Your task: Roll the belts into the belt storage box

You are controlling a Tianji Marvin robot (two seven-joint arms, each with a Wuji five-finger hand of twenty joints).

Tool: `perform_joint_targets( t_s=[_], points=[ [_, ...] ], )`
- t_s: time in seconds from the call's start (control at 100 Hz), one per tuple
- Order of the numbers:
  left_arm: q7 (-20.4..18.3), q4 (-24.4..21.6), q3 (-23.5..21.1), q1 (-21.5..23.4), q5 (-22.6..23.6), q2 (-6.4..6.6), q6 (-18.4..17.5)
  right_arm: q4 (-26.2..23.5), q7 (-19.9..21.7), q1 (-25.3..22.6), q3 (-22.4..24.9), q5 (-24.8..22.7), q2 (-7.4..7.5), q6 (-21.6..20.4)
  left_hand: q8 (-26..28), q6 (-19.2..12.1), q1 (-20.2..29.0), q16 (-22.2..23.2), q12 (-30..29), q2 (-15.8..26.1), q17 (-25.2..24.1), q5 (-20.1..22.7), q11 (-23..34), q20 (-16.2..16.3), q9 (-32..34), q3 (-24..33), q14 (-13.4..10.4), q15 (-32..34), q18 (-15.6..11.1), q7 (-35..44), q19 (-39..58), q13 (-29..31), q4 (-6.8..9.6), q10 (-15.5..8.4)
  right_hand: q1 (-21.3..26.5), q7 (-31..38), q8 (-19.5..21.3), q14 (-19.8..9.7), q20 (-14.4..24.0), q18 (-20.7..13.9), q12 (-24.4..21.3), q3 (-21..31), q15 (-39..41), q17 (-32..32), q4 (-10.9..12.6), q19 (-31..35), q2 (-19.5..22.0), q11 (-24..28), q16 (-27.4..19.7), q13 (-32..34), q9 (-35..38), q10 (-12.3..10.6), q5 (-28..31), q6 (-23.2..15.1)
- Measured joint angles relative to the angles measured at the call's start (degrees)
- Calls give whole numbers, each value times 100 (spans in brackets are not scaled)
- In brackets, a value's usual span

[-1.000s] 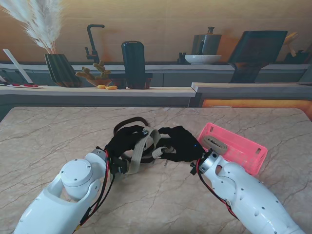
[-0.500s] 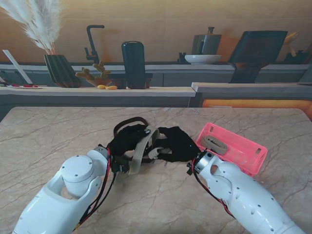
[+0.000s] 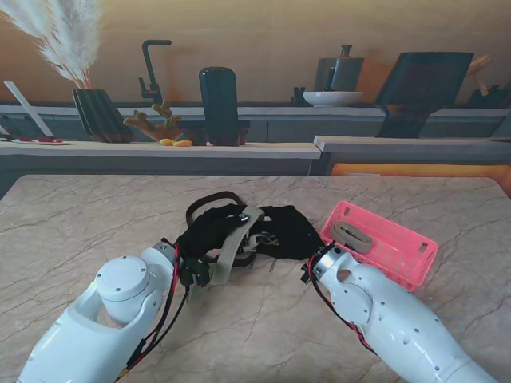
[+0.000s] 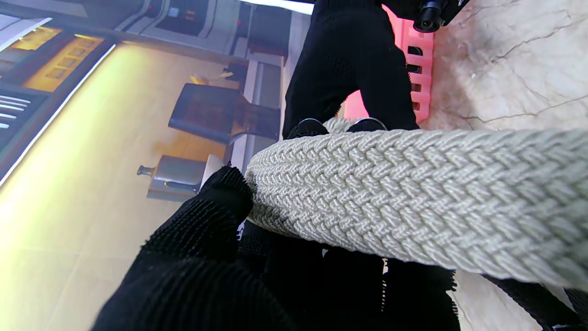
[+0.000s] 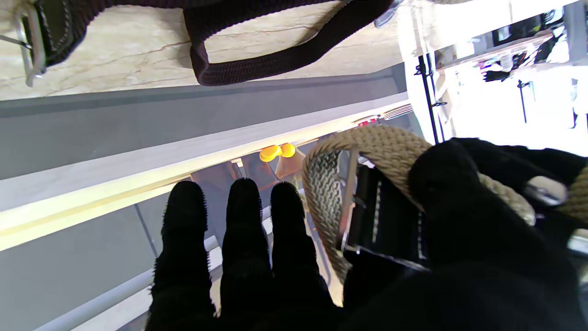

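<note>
1. The beige woven belt [image 3: 229, 243] lies near the middle of the marble table [image 3: 96, 215], strung between the two black-gloved hands. It runs from the left hand [image 3: 204, 233] up over that hand's knuckles and across toward the right hand [image 3: 289, 231].
2. In the left wrist view the braided band [image 4: 413, 197] crosses right in front of the camera. A gloved fingertip [image 4: 225, 188] presses against its end, so the left hand is curled around the belt and holds it.
3. In the right wrist view the belt's buckle end [image 5: 363, 207] forms a loop. The right hand's thumb [image 5: 459, 193] is clamped over the band, while three fingers [image 5: 243, 220] stretch out straight and apart from it. So the right hand pinches the belt with part of its grip only.
4. A dark brown belt [image 3: 209, 201] lies on the table just beyond the left hand, farther from me, curving in a loose loop. Its strap [image 5: 275, 55] and a metal buckle [image 5: 27, 50] show on the marble in the right wrist view. Neither hand touches it, as far as I can tell.
5. The pink belt storage box [image 3: 383, 239] sits on the table just to the right of the right hand. A rolled beige belt [image 3: 351, 236] already lies inside it, near its left end.
6. The held belt is outside the box, between the hands.
</note>
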Motion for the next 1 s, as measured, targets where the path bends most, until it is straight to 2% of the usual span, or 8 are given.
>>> perform_joint_targets(
  t_s=[0.11, 0.22, 0.36, 0.46, 0.63, 0.77, 0.8, 1.0],
  points=[
    [111, -30, 19, 74, 68, 2, -122, 68, -9, 6, -11, 229, -61, 159, 67, -87, 2, -9, -9, -68, -96, 237, 0, 0, 0, -22, 0, -86, 1, -4, 0, -6, 0, 0, 62, 0, 0, -33, -1, 4, 10, -22, 177, 0, 0, 0, 0, 97, 64, 21, 509, -141, 0, 82],
    [611, -46, 122, 147, 280, -17, -342, 118, -123, 4, -10, 222, -106, 292, 359, -115, 71, -17, -50, -182, -185, 461, -4, -6, -1, -84, 0, -181, 1, 278, -61, -30, 0, -3, 135, 2, 1, -84, 0, 11, 41, -48, 352, 0, 0, 25, 9, 184, 180, 182, 955, -270, 4, 180],
    [517, -58, 98, 226, 68, -52, -324, 161, -179, -7, 1, 395, -156, 409, 857, -153, 177, -18, -91, -295, -277, 622, -144, -9, -8, -321, 16, -288, 1, 797, -135, -158, 1, 0, 135, 3, 6, -113, -1, 16, 79, -49, 519, 5, 0, 93, 46, 196, 260, 270, 1293, -356, 4, 207],
    [613, -70, 146, 251, 163, -61, -347, 174, -253, -14, 3, 453, -197, 563, 1129, -156, 180, -24, -93, -357, -298, 622, -166, -9, -11, -422, 16, -299, 1, 1161, -140, -183, 2, 0, 205, 3, 5, -137, 0, 26, 84, -92, 561, 8, 0, 160, 50, 212, 285, 306, 1418, -361, 4, 263],
    [640, -71, 212, 271, 476, -59, -462, 192, -314, -23, 21, 666, -270, 737, 1138, -164, 180, -33, -99, -481, -361, 623, -216, -13, -175, -440, 17, -376, -17, 1227, -215, -247, 8, 2, 272, 3, 5, -140, 0, 43, 148, -107, 651, 8, 1, 244, 50, 229, 353, 368, 1478, -361, 4, 328],
    [845, -62, 381, 274, 1334, -41, -823, 231, -450, -17, 22, 747, -332, 928, 1094, -164, 180, -34, -105, -481, -377, 618, -216, -15, -229, -440, 17, -436, -24, 1227, -227, -307, 8, 2, 353, 3, 5, -140, 0, 46, 154, -167, 716, 9, 0, 307, 52, 291, 357, 369, 1478, -361, 4, 351],
    [871, -58, 403, 276, 1429, -39, -863, 239, -496, -15, 22, 768, -347, 980, 1064, -164, 180, -34, -130, -594, -379, 618, -227, -15, -230, -443, 17, -443, -25, 1227, -256, -308, 8, 2, 357, 3, 5, -140, 0, 47, 156, -169, 722, 9, 1, 325, 52, 292, 359, 369, 1478, -361, 4, 352],
    [920, -56, 461, 297, 1489, -25, -877, 274, -688, -9, 62, 867, -430, 1082, 985, -180, 72, -43, -161, -545, -563, 617, -337, -42, -364, -444, 77, -636, -27, 1227, -424, -538, 8, 15, 419, 3, 5, -140, 0, 56, 212, -278, 786, 4, 9, 415, 57, 341, 416, 369, 1478, -361, 1, 354]
  ],
)
